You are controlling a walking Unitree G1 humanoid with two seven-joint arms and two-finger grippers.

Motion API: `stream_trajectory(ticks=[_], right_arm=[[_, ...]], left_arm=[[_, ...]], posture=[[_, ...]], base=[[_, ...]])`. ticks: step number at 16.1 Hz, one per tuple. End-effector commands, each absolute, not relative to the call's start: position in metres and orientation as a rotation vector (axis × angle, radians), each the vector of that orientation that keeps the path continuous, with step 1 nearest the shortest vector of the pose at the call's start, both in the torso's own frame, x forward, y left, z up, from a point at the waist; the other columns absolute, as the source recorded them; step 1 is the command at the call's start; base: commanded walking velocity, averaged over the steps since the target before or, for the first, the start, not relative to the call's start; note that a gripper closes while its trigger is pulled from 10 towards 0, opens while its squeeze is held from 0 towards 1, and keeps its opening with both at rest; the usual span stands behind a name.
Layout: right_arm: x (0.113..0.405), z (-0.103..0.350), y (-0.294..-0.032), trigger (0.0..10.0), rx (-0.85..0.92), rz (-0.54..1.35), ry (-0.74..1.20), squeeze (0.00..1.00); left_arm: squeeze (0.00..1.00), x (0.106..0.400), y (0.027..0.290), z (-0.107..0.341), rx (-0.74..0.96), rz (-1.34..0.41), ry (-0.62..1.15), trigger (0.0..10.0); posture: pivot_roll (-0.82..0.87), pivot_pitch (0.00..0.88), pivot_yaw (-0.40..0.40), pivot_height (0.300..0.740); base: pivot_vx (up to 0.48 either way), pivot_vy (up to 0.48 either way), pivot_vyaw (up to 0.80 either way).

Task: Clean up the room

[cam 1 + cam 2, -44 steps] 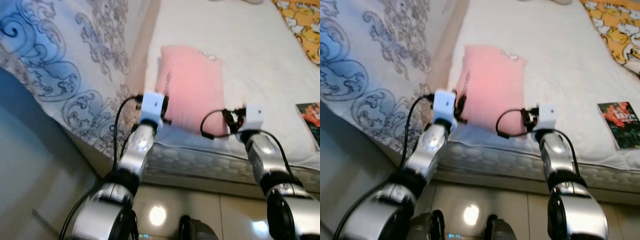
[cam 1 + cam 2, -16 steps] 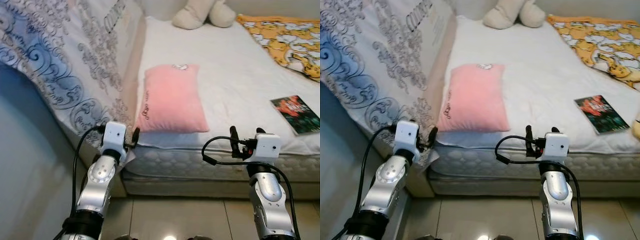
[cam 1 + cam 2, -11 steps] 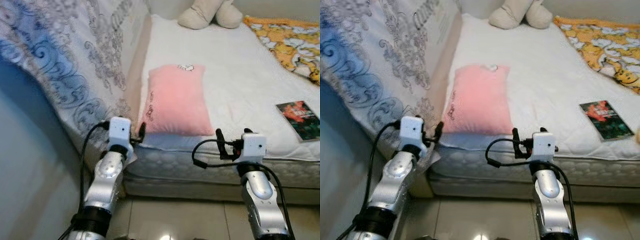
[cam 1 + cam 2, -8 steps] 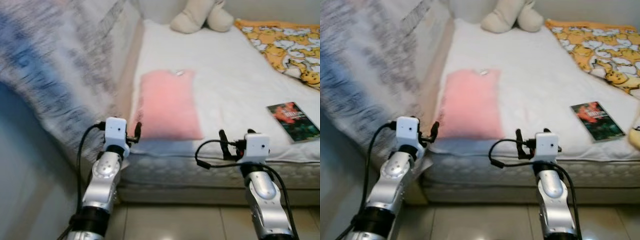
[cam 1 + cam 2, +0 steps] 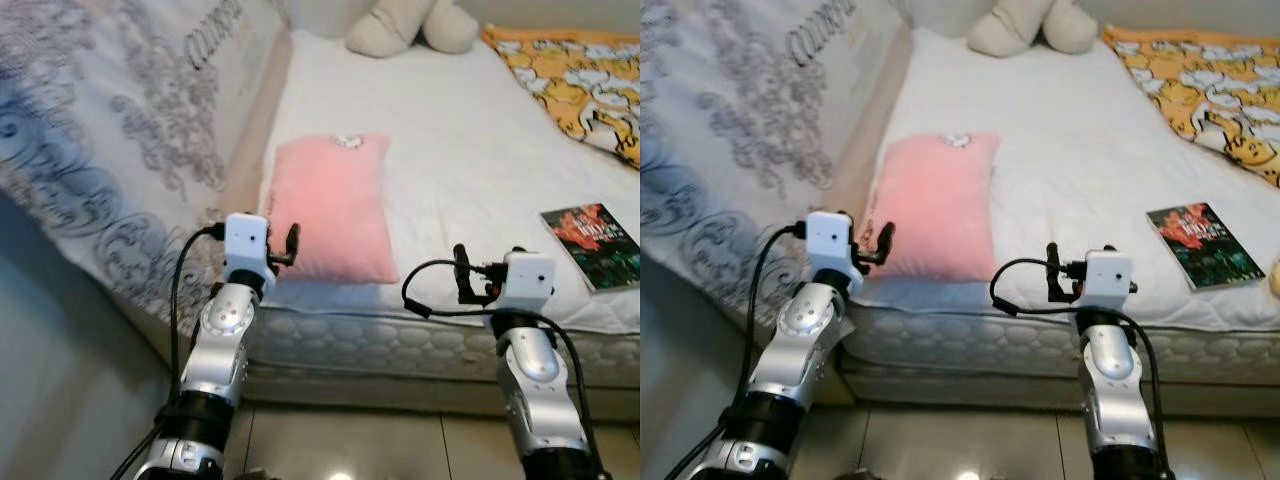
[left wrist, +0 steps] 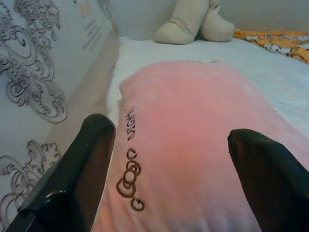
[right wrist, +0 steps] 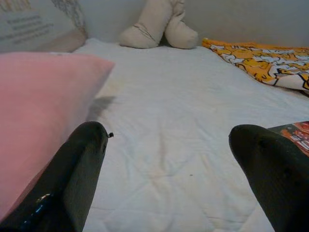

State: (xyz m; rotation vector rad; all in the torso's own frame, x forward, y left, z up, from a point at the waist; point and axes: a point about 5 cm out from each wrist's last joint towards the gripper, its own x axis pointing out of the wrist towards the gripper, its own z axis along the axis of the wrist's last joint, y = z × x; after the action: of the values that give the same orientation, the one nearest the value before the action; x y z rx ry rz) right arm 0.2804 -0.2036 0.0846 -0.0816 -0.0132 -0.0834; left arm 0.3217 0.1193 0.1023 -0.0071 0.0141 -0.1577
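Now two wide-open pincers, left pincer (image 5: 283, 243) and right pincer (image 5: 487, 272), face one pink pillow (image 5: 330, 205) and one book (image 5: 594, 231).

The robot has two shiny silver arms, the left arm (image 5: 225, 335) and the right arm (image 5: 528, 375). Each arm is made of round, smooth metal parts, with a black ring lower down. A small white box sits at the end of each arm, near the edge of the bed (image 5: 470, 140). A thin black cable loops out beside each white box. The left gripper (image 5: 291, 243) and the right gripper (image 5: 463, 272) have black fingers (image 6: 79, 181). Up close the fingers look thick, rounded and a bit glossy.
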Motion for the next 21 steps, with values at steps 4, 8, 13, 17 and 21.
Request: stream_trajectory(ticks=[4, 8, 13, 17, 21], right_arm=[[0.288, 0.094, -0.199, 10.0, -0.09, -0.041, -0.046, 0.0], [0.297, 0.101, -0.201, 10.0, -0.094, -0.027, -0.059, 0.0], [0.303, 0.11, -0.204, 10.0, -0.043, -0.008, -0.061, 0.0], [0.309, 0.119, -0.203, 10.0, 0.069, 0.003, -0.062, 0.0], [0.294, 0.11, -0.206, 10.0, 0.069, -0.013, -0.024, 0.0]], left_arm=[[0.0, 0.336, 0.116, 0.117, -0.062, -0.128, 0.004, 10.0], [0.0, 0.339, 0.11, 0.115, -0.128, -0.115, 0.027, 10.0], [0.0, 0.342, 0.113, 0.115, -0.101, -0.091, 0.034, 10.0], [0.0, 0.356, 0.116, 0.121, -0.049, -0.123, 0.059, 10.0], [0.0, 0.372, 0.137, 0.116, -0.145, -0.127, 0.225, 10.0]], posture=[[-0.09, 0.0, 0.021, 0.74], [-0.09, 0.0, 0.01, 0.74], [-0.1, 0.0, 0.012, 0.74], [-0.09, 0.0, 0.012, 0.74], [-0.11, 0.0, 0.017, 0.74]], base=[[0.48, 0.0, 0.0], [0.48, 0.0, 0.0], [0.474, 0.0, 0.0], [0.0, 0.0, 0.0], [0.0, 0.0, 0.0]])
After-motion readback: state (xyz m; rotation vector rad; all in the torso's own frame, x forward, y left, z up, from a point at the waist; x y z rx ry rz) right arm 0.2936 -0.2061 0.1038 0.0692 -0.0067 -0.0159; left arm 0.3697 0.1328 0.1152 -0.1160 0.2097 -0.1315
